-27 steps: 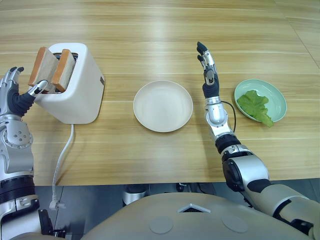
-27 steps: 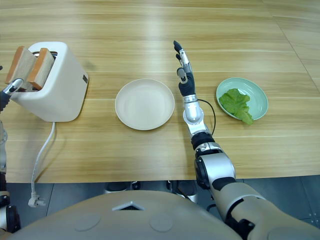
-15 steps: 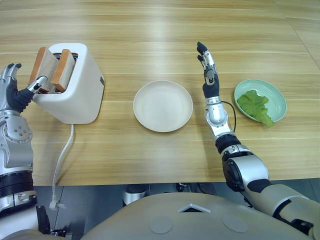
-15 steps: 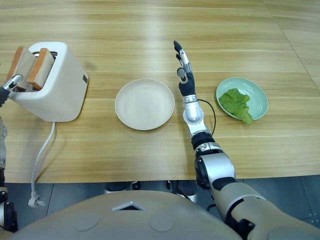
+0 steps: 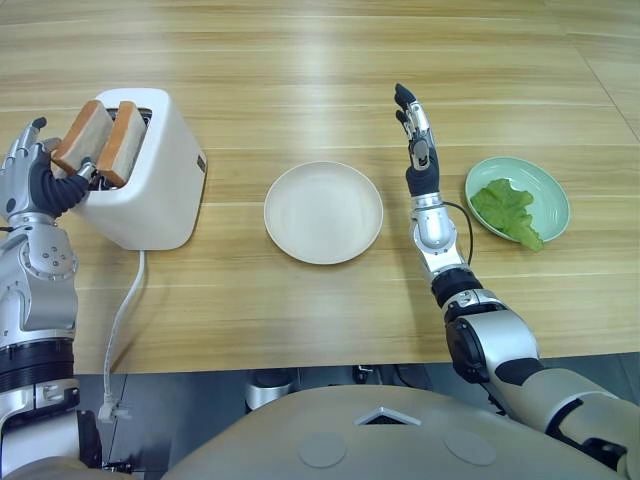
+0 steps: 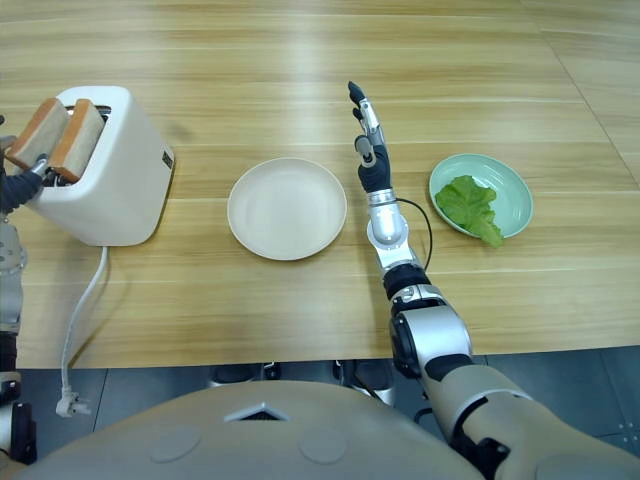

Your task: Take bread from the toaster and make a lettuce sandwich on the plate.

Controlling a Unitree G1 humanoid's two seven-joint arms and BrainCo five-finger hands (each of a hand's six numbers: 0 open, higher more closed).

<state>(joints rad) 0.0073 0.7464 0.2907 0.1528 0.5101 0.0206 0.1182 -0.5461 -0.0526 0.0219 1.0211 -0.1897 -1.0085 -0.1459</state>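
Two head-mounted eyes, side by side, high over the same table [image 5: 300,60], forward and down.

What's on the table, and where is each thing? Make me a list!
toaster: white, on the left of the table, cord hanging off the near edge
bread: two slices sticking up from the toaster
plate: in the middle, no bread on it yet
lettuce: in the green bowl on the right
left robot hand: at the toaster's left side, by the bread
right robot hand: open, between plate and bowl
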